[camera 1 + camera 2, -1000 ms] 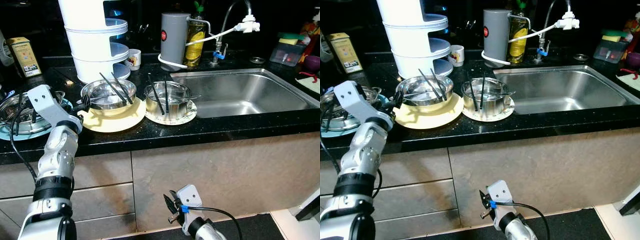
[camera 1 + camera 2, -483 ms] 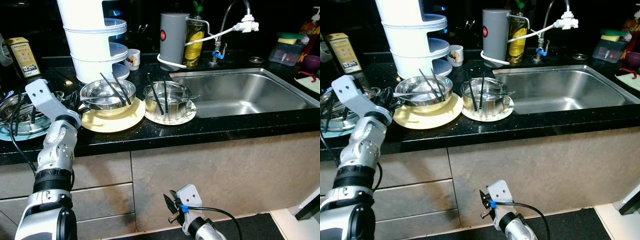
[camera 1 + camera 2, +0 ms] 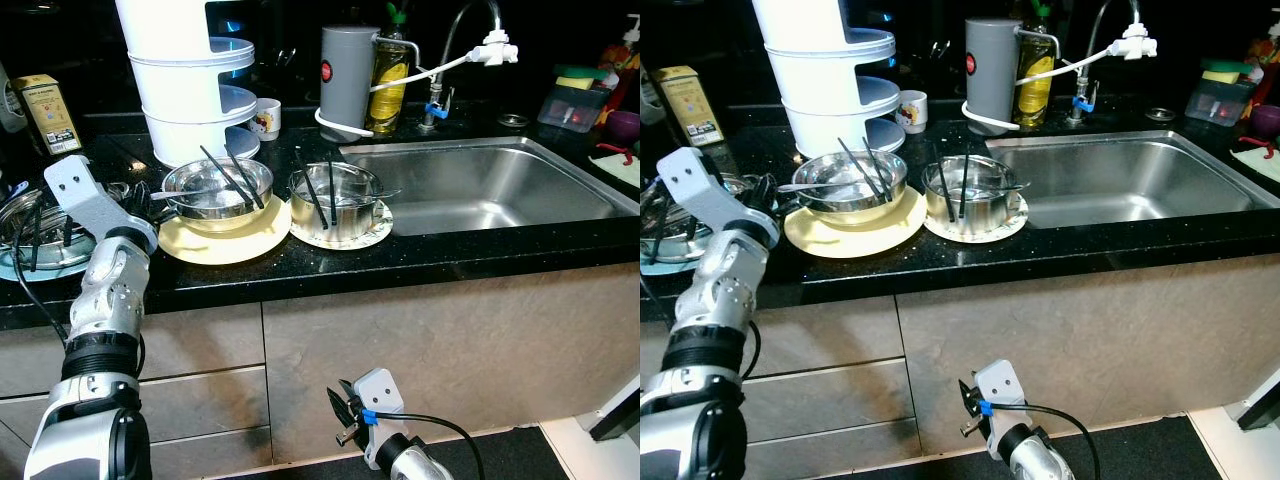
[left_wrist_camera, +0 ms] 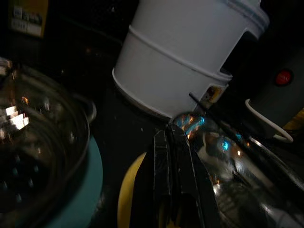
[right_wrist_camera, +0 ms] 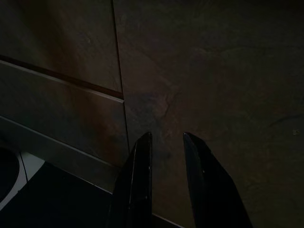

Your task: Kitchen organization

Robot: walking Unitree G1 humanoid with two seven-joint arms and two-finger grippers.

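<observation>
Black stone forms the surface [image 3: 450, 255] where the dishes stand, and the steel sink [image 3: 480, 185] serves as the landmark. Just beside the sink's left edge sits a steel pot [image 3: 335, 200] on a patterned plate [image 3: 375, 232], with dark chopsticks [image 3: 311, 190] leaning in it. Further left of the sink a steel bowl [image 3: 215, 190] rests on a pale yellow plate [image 3: 225, 245], with another pair of chopsticks [image 3: 228, 176] and a spoon across it. Behind that bowl rises a white tiered container [image 3: 185, 80], and a small mug [image 3: 265, 118] stands beside it. Behind the sink's left corner are a grey canister [image 3: 345, 75] and a yellow bottle [image 3: 390, 85], next to the tap [image 3: 470, 40]. Farthest left from the sink a steel colander [image 3: 30, 220] lies on a teal plate [image 3: 20, 268], with a yellow box [image 3: 45, 112] behind it. The left gripper [image 4: 173, 137] is raised over the surface between the colander and the steel bowl, its jaws pressed together and pinching nothing, tips close to the bowl's rim. The right gripper [image 5: 166, 142] hangs low in front of the cabinet [image 3: 400, 350] below the sink, its jaws slightly spread and empty.
</observation>
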